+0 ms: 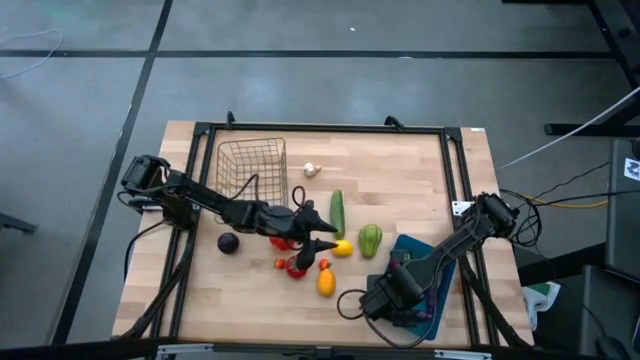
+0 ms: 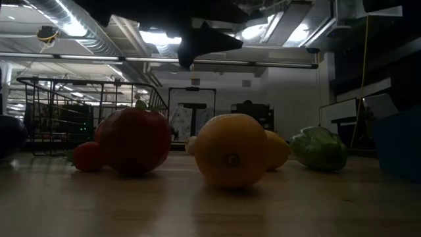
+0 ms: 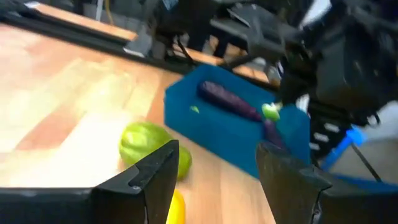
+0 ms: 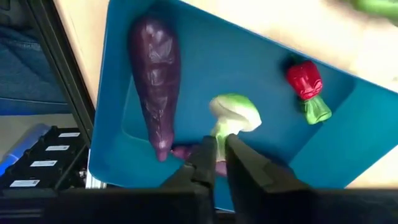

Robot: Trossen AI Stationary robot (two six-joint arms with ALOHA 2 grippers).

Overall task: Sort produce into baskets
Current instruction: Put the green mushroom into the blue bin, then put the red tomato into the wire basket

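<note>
My right gripper (image 1: 398, 290) hangs over the teal tray (image 4: 267, 93), shut on a small white-and-green vegetable's stalk. A long purple eggplant (image 4: 155, 74) and a small red vegetable with a green stalk (image 4: 308, 87) lie on the tray's floor. My left gripper (image 1: 320, 238) is open with nothing between its fingers, above the tomatoes (image 1: 295, 265) at mid-table. A lemon (image 1: 343, 248), a green pepper (image 1: 370, 240), a cucumber (image 1: 338, 213), an orange (image 1: 326, 282) and a dark purple piece (image 1: 229, 242) rest on the wood. White garlic (image 1: 312, 169) lies beside the wire basket (image 1: 250, 165). My right gripper pinches the small white-and-green vegetable at its pale green stalk end (image 4: 222, 132) between its two fingers, which come from above and point down. A small eggplant (image 4: 183, 151) lies on the tray's floor, mostly hidden behind the fingers.
A black frame (image 1: 330, 130) runs around the tabletop. The tray sits at the near right corner, the basket at the far left. Bare wood lies between basket and tray along the far edge and at the near left.
</note>
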